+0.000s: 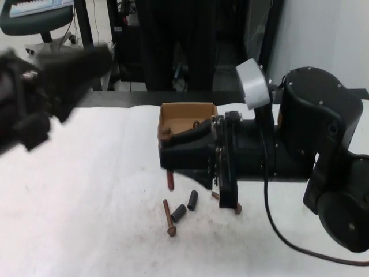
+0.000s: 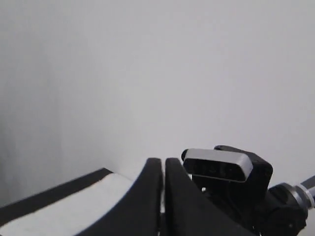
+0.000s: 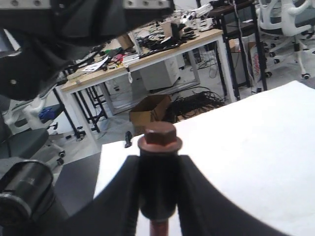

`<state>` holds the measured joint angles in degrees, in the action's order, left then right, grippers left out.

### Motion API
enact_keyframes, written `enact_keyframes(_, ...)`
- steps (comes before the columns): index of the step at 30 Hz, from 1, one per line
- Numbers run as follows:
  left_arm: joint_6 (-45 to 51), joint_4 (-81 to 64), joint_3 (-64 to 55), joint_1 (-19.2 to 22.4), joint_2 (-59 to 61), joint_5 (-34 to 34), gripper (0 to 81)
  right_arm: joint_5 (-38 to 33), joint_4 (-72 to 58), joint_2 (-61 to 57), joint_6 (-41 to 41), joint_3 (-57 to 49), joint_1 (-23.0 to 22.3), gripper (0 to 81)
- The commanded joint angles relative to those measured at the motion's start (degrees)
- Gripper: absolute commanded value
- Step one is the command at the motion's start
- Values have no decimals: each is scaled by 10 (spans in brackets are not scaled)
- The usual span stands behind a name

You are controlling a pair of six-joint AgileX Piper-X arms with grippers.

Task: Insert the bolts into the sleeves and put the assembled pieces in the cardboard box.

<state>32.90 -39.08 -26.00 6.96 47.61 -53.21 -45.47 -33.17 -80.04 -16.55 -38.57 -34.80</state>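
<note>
White surface (image 1: 86, 190): right claw (image 3: 158, 166) clamps a sleeve (image 3: 157, 196) with a bolt (image 3: 157, 137) through it, at the cardboard box's (image 1: 187, 105) near side; left claw (image 2: 163, 166) clenched; a loose bolt (image 1: 168, 214) lies nearer.

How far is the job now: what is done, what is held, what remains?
Done: small items already lie in the cardboard box. In hand: the right gripper grips a sleeve with a bolt inside. Left: boxing it, then pairing the loose bolts and two loose sleeves on the bench.

White bench (image 1: 86, 202) w/ box (image 1: 188, 106), bolts (image 1: 168, 216), sleeves (image 1: 192, 199)
</note>
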Motion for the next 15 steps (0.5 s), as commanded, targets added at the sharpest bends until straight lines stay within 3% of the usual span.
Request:
enact_keyframes(1, 10, 16, -6, -11, -26, 2, 3, 22, 4, 4, -5, -7, 9, 8)
enact_keyframes(5, -5, 109, -6, -11, -53, -1, 3, 78, 97, 4, 13, -40, 22, 8)
enact_keyframes(8, -54, 204, -6, -11, -68, 2, 3, 128, 211, 4, 85, -91, 22, 8)
enact_keyframes(12, -108, 307, -6, -11, -77, 37, 3, 191, 347, -9, 160, -169, 26, 8)
enact_keyframes(15, -135, 362, -6, -11, -80, 80, 3, 203, 403, -34, 165, -219, 41, 8)
